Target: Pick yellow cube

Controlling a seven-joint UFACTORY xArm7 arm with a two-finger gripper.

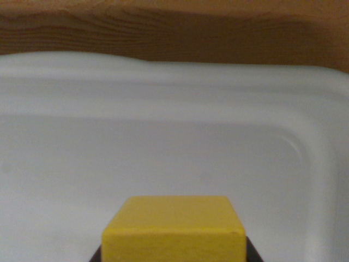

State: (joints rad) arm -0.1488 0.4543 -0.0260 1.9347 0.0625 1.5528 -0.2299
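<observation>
The wrist view is filled mostly by a white tray (163,136), its raised rim curving round at the wrist view's right and running across the upper part of the picture, with a strip of wooden worktop (163,27) beyond it along the top. At the bottom centre sits the cube (174,232), yellow, seen close up with its top face and near face both showing, square to the camera and upright. Dark slivers at its two lower corners are most likely parts of the gripper (174,256), one to each side of the cube, and the jaws are closed on the cube. I cannot tell whether the cube rests on the tray floor or hangs above it; its underside is cut off by the bottom edge and no shadow shows. Judging from how near and how centred the cube is, the approach and alignment look done: the cube lies right between the jaws, held in their grasp. What is left depends on what is hidden. The jaws already grip the cube, so at most raising it clear of the tray remains. Nothing else lies in the tray that could get in the way.
</observation>
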